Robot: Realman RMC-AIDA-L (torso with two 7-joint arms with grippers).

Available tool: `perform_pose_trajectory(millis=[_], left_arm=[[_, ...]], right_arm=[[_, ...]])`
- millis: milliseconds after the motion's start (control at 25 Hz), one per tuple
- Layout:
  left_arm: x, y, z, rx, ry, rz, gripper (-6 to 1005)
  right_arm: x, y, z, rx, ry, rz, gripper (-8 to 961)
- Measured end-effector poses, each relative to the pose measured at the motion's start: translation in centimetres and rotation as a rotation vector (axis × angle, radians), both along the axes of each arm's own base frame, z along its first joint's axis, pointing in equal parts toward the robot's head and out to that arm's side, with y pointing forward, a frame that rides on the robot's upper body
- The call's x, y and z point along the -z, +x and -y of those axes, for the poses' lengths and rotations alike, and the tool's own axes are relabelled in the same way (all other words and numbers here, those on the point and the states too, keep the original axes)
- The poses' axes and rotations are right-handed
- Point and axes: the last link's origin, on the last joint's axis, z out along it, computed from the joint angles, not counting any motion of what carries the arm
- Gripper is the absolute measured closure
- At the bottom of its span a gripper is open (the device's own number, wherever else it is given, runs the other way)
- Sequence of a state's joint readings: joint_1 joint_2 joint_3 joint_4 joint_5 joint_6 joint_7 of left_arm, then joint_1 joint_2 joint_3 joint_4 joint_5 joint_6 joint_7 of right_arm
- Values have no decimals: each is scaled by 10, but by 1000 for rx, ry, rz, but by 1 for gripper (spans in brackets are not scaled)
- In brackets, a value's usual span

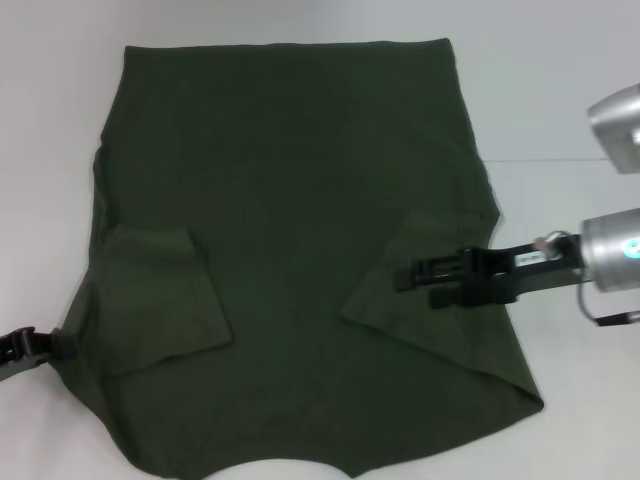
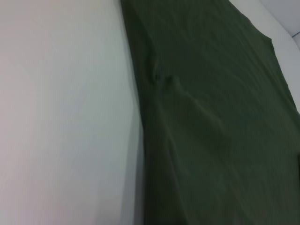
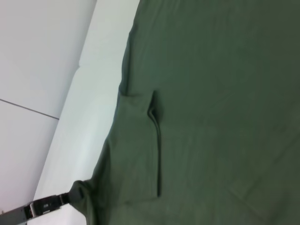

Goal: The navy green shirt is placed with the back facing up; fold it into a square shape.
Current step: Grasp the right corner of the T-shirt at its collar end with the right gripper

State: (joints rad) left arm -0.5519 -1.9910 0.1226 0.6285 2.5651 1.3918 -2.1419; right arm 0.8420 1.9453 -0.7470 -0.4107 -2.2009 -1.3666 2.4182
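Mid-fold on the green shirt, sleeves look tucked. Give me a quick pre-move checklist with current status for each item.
1. Left sleeve folded onto the navy green shirt: ok.
2. Right sleeve folded inward: ok.
3. Back panel flat: ok, minor wrinkles.
4. Right gripper over the right sleeve; grip state: cannot tell.
5. Left gripper at the shirt's left edge; grip state: cannot tell.
6. Hem lying straight at the far side: ok.

A plain white tabletop (image 1: 560, 80) fills the scene, smooth and matte. A thin dark line (image 1: 560, 160) runs across its right part, like a seam. In the right wrist view a similar seam crosses it.
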Motion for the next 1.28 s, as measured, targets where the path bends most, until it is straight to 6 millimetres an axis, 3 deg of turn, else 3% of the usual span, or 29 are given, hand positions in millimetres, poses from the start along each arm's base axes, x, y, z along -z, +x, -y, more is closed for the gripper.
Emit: perform_pose_trajectory(millis=[240,400,840,1280], left_arm=[[2,1,1,8,-3,8,979],[2,0,1,6,-1,7,979],[1,-2,2,3,3,5,980],[2,-1,3,4,4,7,979]], right_arm=[[-38,22,6,34,-27,21,127],[-52,37,16,57,-56,51,132],[-50,65,38,91,-158,181,146],[-41,71,39,87,-162,231,160]])
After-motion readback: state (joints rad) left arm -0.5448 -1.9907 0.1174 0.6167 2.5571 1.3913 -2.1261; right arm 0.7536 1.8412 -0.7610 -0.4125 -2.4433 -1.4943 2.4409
